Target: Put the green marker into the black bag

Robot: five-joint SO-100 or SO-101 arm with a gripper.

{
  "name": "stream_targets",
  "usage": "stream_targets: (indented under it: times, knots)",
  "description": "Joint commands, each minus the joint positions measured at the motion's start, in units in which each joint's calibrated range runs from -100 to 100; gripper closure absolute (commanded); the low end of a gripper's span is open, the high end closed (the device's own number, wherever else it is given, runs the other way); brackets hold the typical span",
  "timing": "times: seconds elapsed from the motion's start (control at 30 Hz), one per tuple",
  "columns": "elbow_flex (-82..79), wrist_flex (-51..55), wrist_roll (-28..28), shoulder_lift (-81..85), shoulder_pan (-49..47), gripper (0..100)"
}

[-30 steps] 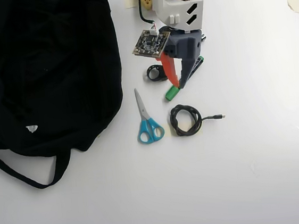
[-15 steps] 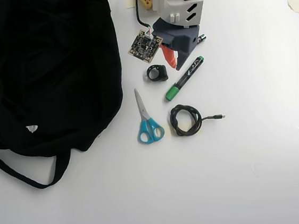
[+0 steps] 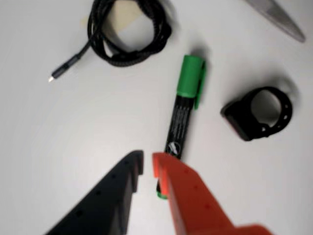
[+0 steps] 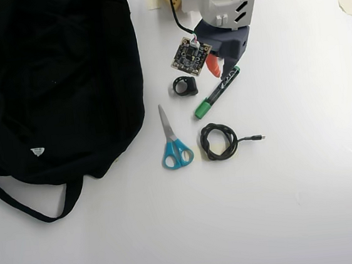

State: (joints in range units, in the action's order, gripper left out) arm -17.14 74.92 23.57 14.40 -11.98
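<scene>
Green marker [image 3: 182, 122] lying flat on white table [image 4: 307, 181], tail end just under orange fingertip of gripper [image 3: 147, 165]; jaws narrowly apart, empty. Better opened wider, shifted to straddle barrel crosswise, then closed. Black bag [image 4: 51, 82] well away.

Plain white tabletop [image 4: 310, 206] – matte, evenly lit, soft faint shadows, no walls/floor/windows in view

Gripper [image 3: 147, 164] lowered toward the table; black and orange fingers [image 3: 171, 171] nearly together, narrow gap; nothing clamped.
</scene>
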Motion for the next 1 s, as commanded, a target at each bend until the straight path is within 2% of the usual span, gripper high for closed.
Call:
stream_targets:
  times: [0.0, 0.13, 0.27, 0.43, 0.67, 0.97]
  knots:
    - [2.49, 0.10, -0.07, -1.46, -1.34, 95]
    - [2.67, -0.25, -0.02, -3.53, -2.98, 86]
    - [3.84, -0.25, 0.92, -4.03, -4.10, 81]
    - [4.56, -0.25, 1.92, -6.35, -5.45, 80]
    - [10.13, 0.96, 6.64, -14.32, -8.67, 80]
    - [15.70, 7.76, 11.25, -24.61, -10.76, 80]
